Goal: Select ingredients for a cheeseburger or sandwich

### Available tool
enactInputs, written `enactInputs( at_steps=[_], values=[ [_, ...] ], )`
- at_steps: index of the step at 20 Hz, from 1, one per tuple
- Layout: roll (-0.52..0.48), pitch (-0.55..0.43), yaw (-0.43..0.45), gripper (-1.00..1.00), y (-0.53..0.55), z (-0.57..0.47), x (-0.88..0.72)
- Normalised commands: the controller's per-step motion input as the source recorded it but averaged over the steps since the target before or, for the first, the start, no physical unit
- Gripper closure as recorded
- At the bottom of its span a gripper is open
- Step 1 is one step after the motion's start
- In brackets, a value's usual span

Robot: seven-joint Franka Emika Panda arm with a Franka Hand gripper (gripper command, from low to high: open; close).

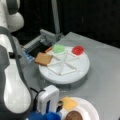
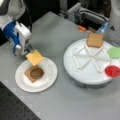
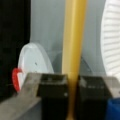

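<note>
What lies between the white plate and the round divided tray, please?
Only bare grey table separates the white plate from the round divided tray, as a front view shows. The gripper holds the cheese square above the plate.

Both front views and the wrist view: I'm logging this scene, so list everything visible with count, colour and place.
cheese square: one, yellow-orange, held over the plate's edge.
patty: one, dark brown, on a toast square on the plate.
toast squares: two, tan; one under the patty, one on the turntable.
lettuce piece: one, green, turntable.
red disc: one, turntable.
plate: one, white, front-view left.
turntable: one, white, divided.
table: grey.
end effector: one, white-blue, gripping the cheese.
</note>
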Motion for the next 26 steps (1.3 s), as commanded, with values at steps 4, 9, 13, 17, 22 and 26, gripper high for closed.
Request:
enactInputs(
  at_steps=[4, 9, 13, 17, 22, 26],
  values=[
    [-0.521, 0.197, 0.173, 1.0, -0.01, 0.08, 0.36],
    [-0.475, 0.184, 0.117, 1.0, 0.14, 0.11, 0.27],
    [-0.36, 0.136, 0.074, 1.0, 0.17, 0.05, 0.14],
    [-0.388, 0.099, 0.029, 1.0, 0.17, -0.05, 0.07],
    [-0.408, 0.078, -0.008, 1.0, 0.19, -0.15, -0.01],
    [-0.373, 0.041, -0.04, 1.0, 0.18, -0.16, -0.09]
  ],
)
